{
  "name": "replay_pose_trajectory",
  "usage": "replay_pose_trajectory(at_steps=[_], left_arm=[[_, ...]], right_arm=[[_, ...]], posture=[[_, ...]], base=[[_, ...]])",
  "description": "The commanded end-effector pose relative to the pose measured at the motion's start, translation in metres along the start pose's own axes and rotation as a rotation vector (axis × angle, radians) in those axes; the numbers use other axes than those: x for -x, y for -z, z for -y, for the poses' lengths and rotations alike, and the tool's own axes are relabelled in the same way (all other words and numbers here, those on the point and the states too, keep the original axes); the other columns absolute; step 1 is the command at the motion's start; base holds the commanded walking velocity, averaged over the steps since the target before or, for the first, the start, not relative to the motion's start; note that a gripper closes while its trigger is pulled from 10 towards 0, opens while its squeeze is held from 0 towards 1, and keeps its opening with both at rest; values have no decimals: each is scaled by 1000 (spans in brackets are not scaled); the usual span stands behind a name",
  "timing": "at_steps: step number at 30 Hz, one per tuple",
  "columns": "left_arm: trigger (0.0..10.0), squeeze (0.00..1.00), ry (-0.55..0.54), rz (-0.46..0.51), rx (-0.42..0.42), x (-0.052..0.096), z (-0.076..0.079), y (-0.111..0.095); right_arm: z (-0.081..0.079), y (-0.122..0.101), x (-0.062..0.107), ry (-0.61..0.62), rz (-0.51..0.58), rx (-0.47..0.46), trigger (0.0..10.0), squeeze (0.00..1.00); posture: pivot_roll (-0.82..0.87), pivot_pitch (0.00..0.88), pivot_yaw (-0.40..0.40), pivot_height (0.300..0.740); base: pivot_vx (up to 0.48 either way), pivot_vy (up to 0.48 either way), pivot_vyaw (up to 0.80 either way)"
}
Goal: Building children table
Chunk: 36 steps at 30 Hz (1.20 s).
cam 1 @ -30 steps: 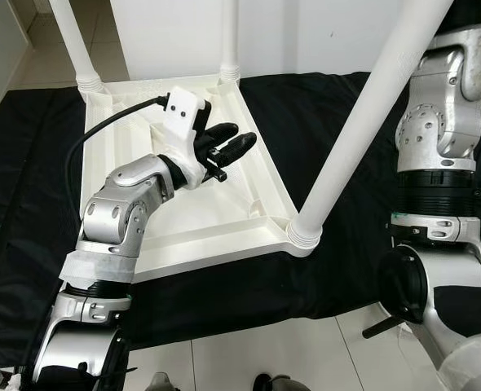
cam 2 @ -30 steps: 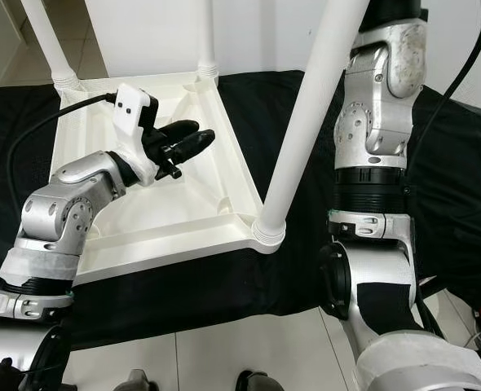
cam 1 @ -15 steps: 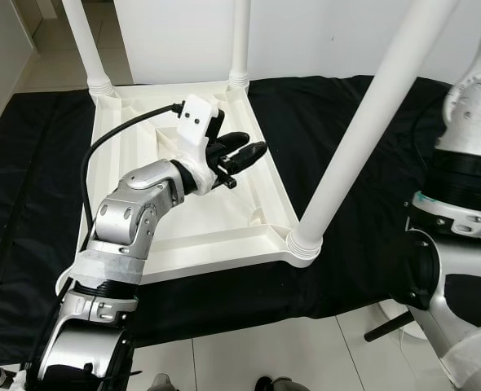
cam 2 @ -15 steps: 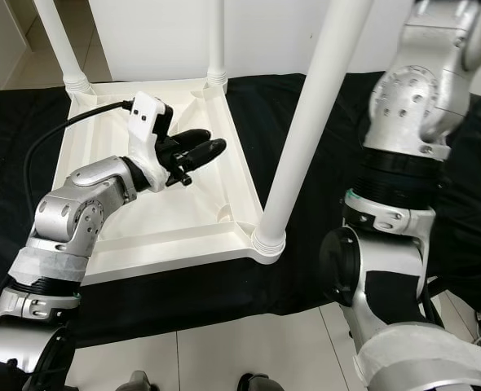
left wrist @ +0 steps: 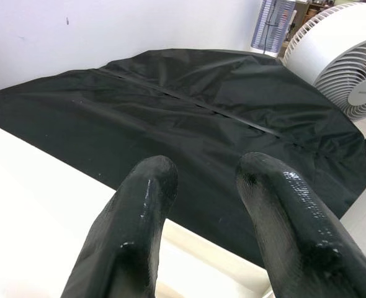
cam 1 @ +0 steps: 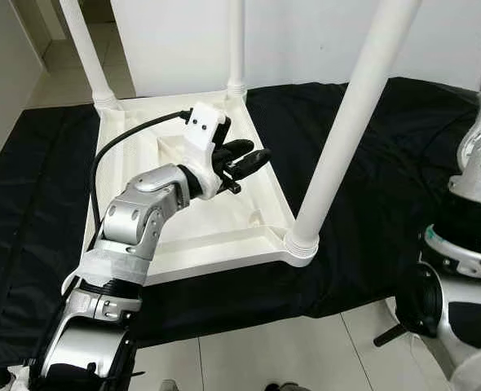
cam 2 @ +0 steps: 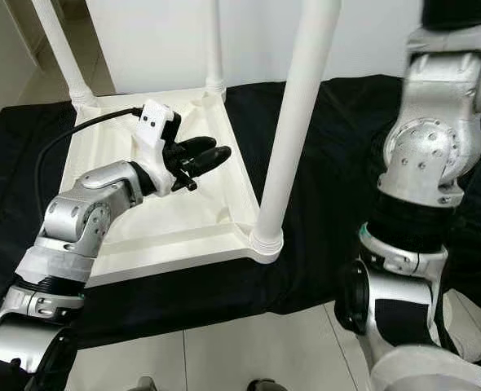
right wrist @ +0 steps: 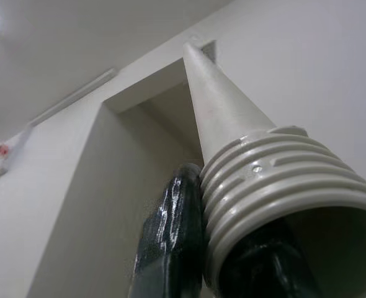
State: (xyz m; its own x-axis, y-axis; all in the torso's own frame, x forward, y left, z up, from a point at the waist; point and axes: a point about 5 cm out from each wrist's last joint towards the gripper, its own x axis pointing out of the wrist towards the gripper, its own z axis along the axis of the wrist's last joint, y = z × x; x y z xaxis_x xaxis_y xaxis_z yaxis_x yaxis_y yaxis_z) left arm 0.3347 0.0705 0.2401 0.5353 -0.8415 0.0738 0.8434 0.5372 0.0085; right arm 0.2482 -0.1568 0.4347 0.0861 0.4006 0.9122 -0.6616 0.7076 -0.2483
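Note:
The white children's table (cam 1: 216,259) lies upside down on a black mat (cam 1: 403,130). Legs stand in its far left (cam 1: 86,49), far right (cam 1: 236,41) and near right (cam 1: 346,130) corners. My left gripper (cam 1: 255,155) hovers open over the table's underside, and its fingers (left wrist: 139,205) hold nothing. In the right wrist view, my right gripper (right wrist: 214,248) is shut around the ribbed, threaded end (right wrist: 276,180) of another white table leg (right wrist: 226,118), which points toward the ceiling. My left arm hides the table's near left corner.
A white wall stands behind the table. Pale floor tiles (cam 1: 249,358) run along the mat's near edge. A white fan (left wrist: 338,56) stands beyond the mat. My right arm's silver body (cam 2: 420,163) rises at the right, close to the near right leg.
The camera has shifted. My right arm has swung rightward, away from the near right leg. My left gripper stays open over the tabletop's underside.

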Motion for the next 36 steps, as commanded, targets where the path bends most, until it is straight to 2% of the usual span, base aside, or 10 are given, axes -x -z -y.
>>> replay_pose_trajectory(at_steps=[1,7,8,9,11,16,26,30,33,36], left_arm=[[10000,0,25,4,-15,-3,2,-2],[10000,0,19,12,-14,-3,3,-3],[10000,0,9,21,-14,-2,3,-4],[10000,0,9,21,-14,-2,3,-4],[10000,0,1,24,-15,-1,3,-5],[10000,0,-7,19,-18,2,3,-4],[10000,0,-13,15,-15,4,4,-3],[10000,0,-18,14,-13,4,5,-2],[10000,0,-10,12,-10,4,7,0],[10000,0,-1,9,-10,4,9,2]], right_arm=[[-12,4,-1,-89,-44,-26,10000,0],[-20,21,8,-138,-141,-56,10000,0],[-25,32,17,-181,-217,-86,10000,0],[-25,32,17,-181,-217,-86,10000,0],[-29,44,29,-208,-292,-105,10000,0],[-30,56,41,-209,-362,-111,10000,0],[-23,67,58,-178,-453,-117,10000,0],[-9,71,76,-123,-516,-76,10000,0],[-4,70,82,-92,-527,-62,10000,0],[-6,71,84,-91,-530,-74,10000,0]], posture=[[23,39,32,740],[38,37,17,740],[42,36,15,740],[42,36,15,740],[61,38,2,740],[72,42,-3,740],[85,45,-10,740],[84,38,-19,740],[80,35,-20,740],[77,32,-22,740]], base=[[0,0,0],[0,0,0],[0,0,0],[0,0,0],[0,0,0],[0,0,0],[0,0,0],[0,0,0],[0,0,0],[0,0,0]])
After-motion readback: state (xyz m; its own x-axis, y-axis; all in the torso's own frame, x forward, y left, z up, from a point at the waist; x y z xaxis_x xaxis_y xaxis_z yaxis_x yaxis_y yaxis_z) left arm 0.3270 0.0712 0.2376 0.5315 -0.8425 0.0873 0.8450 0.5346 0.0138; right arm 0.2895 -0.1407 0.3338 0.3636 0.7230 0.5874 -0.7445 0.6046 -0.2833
